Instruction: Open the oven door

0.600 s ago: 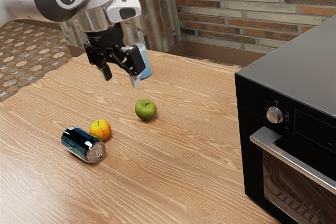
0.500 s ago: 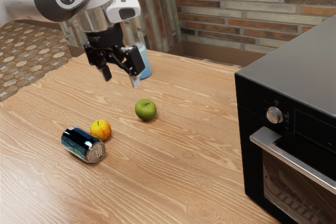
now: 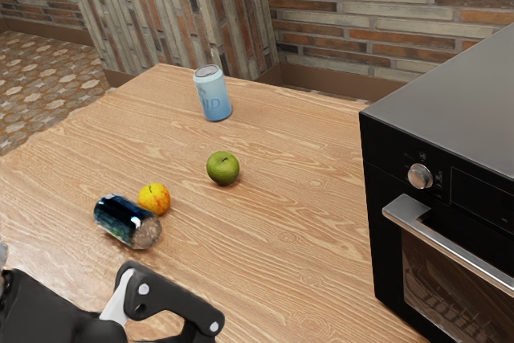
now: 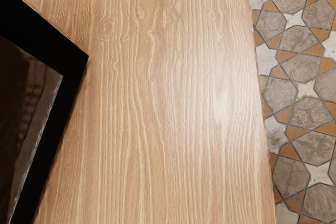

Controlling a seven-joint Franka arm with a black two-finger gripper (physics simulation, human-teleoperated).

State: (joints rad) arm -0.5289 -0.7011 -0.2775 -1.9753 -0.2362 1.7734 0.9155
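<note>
Oven door [image 3: 454, 288] shut, dark-glazed under a silvery handle [image 3: 451, 240] (tool [image 3: 173, 299] wide or narrow, unclear)

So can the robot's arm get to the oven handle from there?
Probably yes. Nothing seems to stand between the arm and the handle. The green apple sits farther back, out of the way.

bright, diffuse light; soft shadow under the green apple [image 3: 223, 168]; in my wrist view, pale glare on the table [image 4: 223, 106].
</note>
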